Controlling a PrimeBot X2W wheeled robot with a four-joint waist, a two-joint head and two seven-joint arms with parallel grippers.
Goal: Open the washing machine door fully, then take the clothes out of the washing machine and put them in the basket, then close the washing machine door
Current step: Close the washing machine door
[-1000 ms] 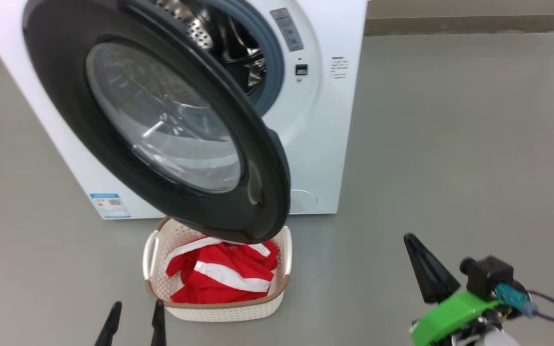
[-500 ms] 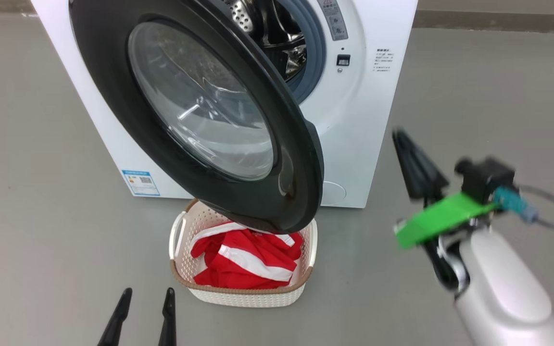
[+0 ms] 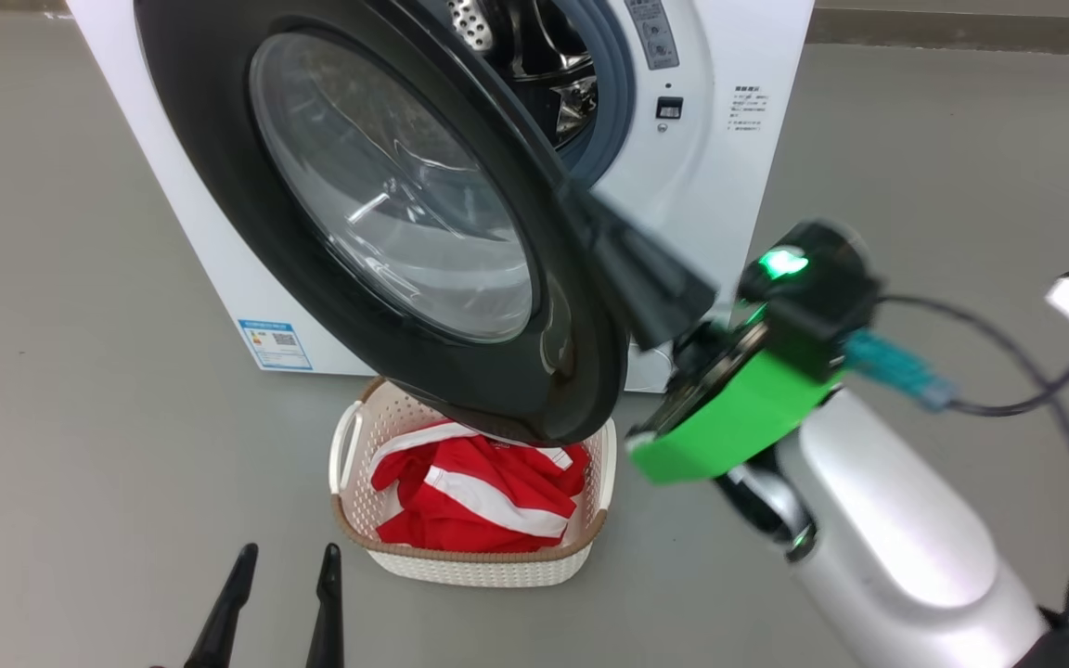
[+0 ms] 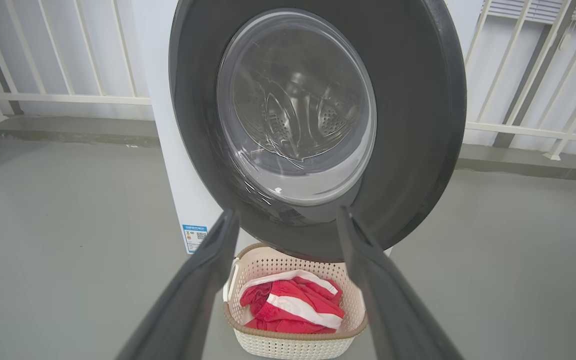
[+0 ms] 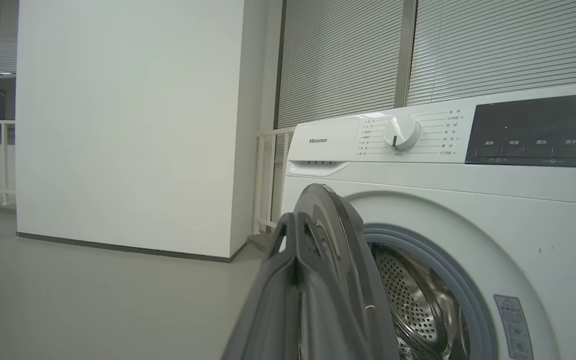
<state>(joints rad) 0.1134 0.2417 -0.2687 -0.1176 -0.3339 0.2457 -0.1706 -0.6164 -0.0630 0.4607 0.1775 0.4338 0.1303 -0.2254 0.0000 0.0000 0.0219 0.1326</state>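
The big white washer (image 3: 729, 176) fills the top of the head view. The right wrist view shows the word Hisense (image 5: 318, 140) on its top panel. A blue label (image 3: 275, 345) low on its front is too small to read. The black door (image 3: 191, 158) hangs open, glass facing us, over the basket (image 3: 479, 568) at bottom middle. Red clothes (image 3: 479, 496) lie in it. The right gripper (image 3: 595, 223) is shut and empty, tip at the door's right edge. The left gripper (image 3: 286, 552), bottom left, is wide open and empty.
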